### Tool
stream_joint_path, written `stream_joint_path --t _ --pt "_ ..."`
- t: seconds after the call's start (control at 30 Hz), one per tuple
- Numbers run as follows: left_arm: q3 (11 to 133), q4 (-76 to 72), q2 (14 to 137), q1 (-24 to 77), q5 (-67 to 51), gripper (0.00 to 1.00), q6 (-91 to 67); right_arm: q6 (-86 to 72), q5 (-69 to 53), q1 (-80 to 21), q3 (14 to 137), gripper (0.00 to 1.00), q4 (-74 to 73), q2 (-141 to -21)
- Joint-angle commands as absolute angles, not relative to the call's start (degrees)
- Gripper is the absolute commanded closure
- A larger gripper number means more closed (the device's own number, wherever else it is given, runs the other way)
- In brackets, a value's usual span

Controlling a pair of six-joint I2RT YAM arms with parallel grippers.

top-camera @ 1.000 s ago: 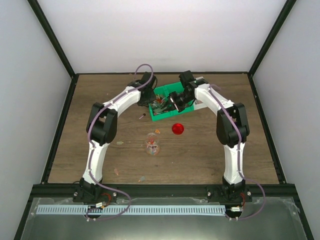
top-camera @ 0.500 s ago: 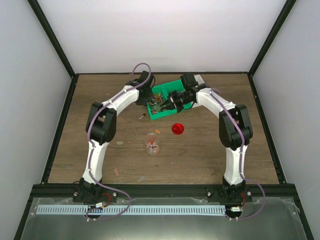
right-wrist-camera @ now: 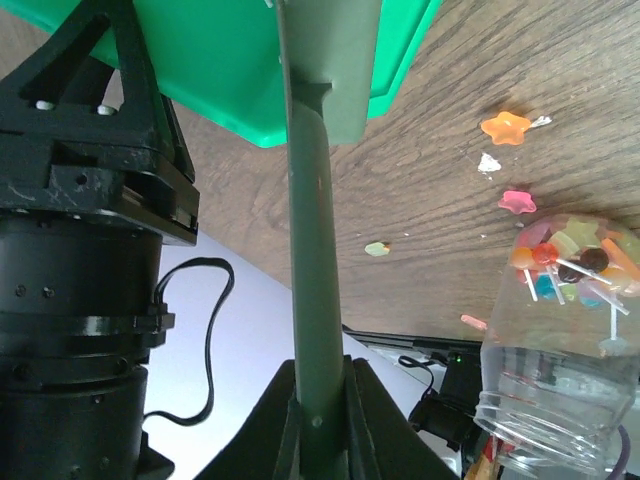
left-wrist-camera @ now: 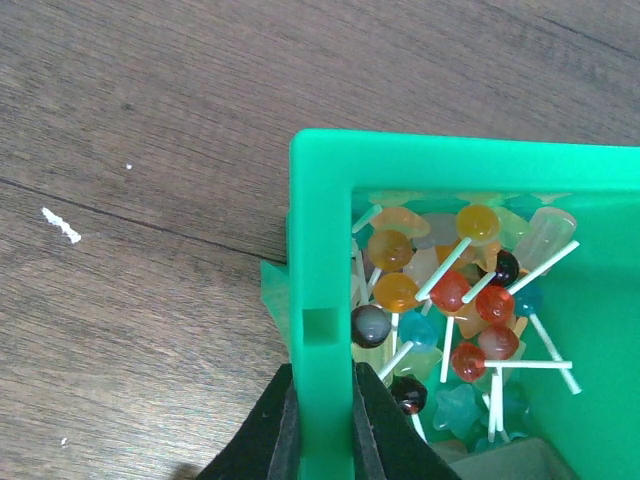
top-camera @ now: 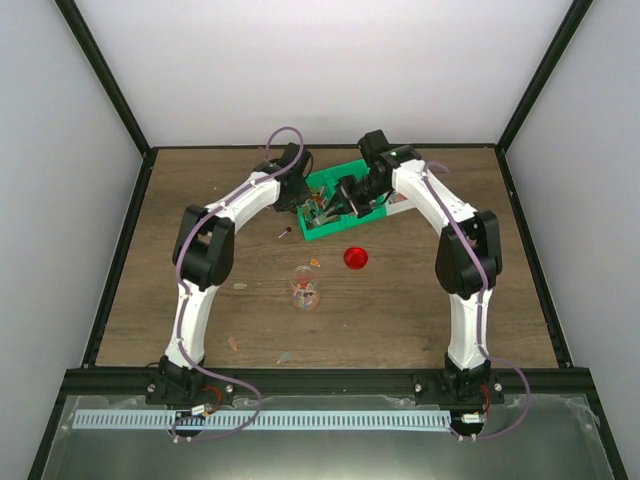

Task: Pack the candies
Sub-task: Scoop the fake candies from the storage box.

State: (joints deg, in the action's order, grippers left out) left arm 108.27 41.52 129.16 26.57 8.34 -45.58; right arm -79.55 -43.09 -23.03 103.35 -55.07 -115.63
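left claw (left-wrist-camera: 322, 405): clenched on green bin (left-wrist-camera: 450, 160) wall | right claw (right-wrist-camera: 318, 415): clenched on scoop handle (right-wrist-camera: 308, 220) | candies (left-wrist-camera: 450, 290): heaped in bin corner

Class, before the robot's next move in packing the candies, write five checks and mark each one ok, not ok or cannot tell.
1. The left gripper is shut on the wall of the green bin: ok.
2. The right gripper is shut on the handle of the scoop: ok.
3. The jar is open, and the red lid lies apart from it: ok.
4. There are candies in the bin: ok.
5. The table has no spills: not ok, stray candies lie near the jar.
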Motion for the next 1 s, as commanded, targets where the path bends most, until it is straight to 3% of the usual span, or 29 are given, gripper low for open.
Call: stream_joint_path --t 0.0,0.5,0.77,0.97 --pt "106.0 44.9 130.7 27.1 7.5 0.96 -46.5 -76.2 -40.1 -23.1 112.9 0.99 -70.6 -121.8" --pt "104.6 44.6 130.7 28.4 6.7 0.96 -42.9 -77.5 -40.5 -22.5 109.8 0.99 -58.8 -129.1" --pt "104.4 46.1 130.9 29.6 6.4 0.96 -41.2 -78.3 -43.4 -21.7 95.4 0.99 -33.9 -127.8" --pt "105.1 45.9 130.6 29.6 7.0 0.96 -41.3 -76.5 -44.1 -21.0 91.0 0.99 -34.1 -125.0"
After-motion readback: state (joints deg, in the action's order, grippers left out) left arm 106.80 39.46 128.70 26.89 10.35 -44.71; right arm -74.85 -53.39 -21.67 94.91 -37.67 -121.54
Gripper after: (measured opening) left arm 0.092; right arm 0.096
